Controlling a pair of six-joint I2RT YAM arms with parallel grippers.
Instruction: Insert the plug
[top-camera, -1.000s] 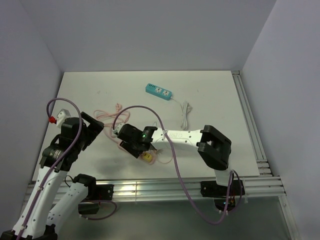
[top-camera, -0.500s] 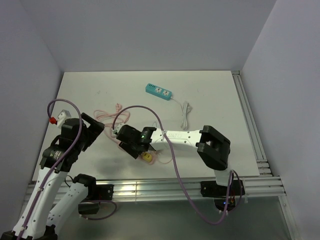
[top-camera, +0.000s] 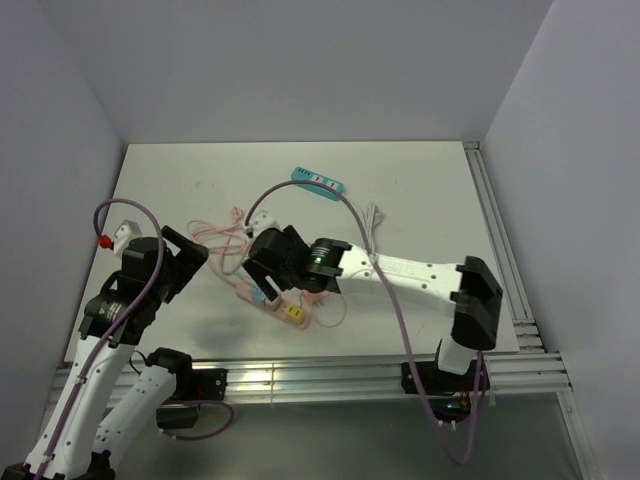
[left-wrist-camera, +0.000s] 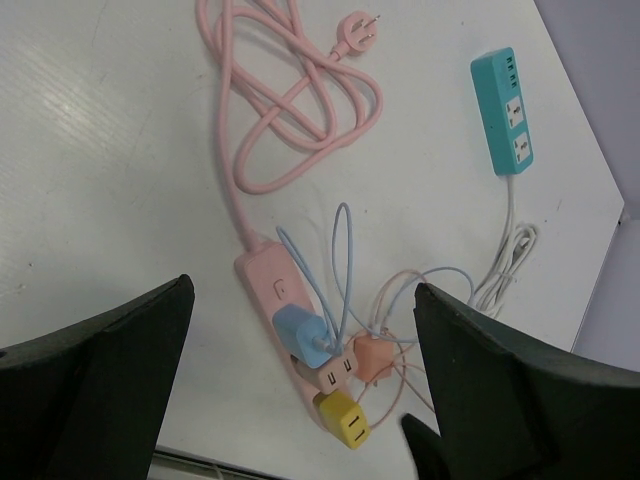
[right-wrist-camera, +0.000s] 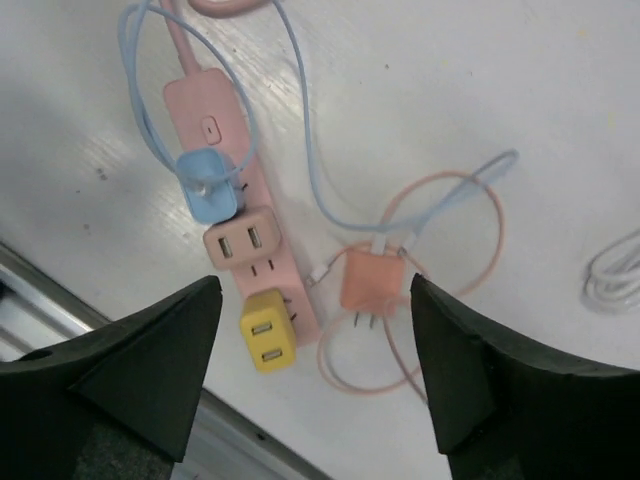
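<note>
A pink power strip (right-wrist-camera: 232, 180) lies on the white table near the front edge. A blue plug (right-wrist-camera: 207, 188) and a pink USB adapter (right-wrist-camera: 240, 236) sit in it. A yellow adapter (right-wrist-camera: 267, 331) rests tilted at the strip's end, with two prongs showing at its side. An orange plug (right-wrist-camera: 372, 281) lies loose beside the strip, prongs bare, its thin cables looped around it. My right gripper (right-wrist-camera: 315, 282) hovers open above them and holds nothing. My left gripper (left-wrist-camera: 304, 285) is open too, high and to the left of the strip (top-camera: 262, 292).
A teal power strip (top-camera: 318, 181) with a bundled white cable (top-camera: 372, 225) lies at the back. The pink strip's cord (left-wrist-camera: 290, 110) is coiled left of centre. The metal rail (top-camera: 330, 370) of the table front runs close to the yellow adapter.
My right gripper has opened and risen off the strip's end, its arm swinging out to the right. The yellow adapter stays at the strip's end. The left arm has not moved.
</note>
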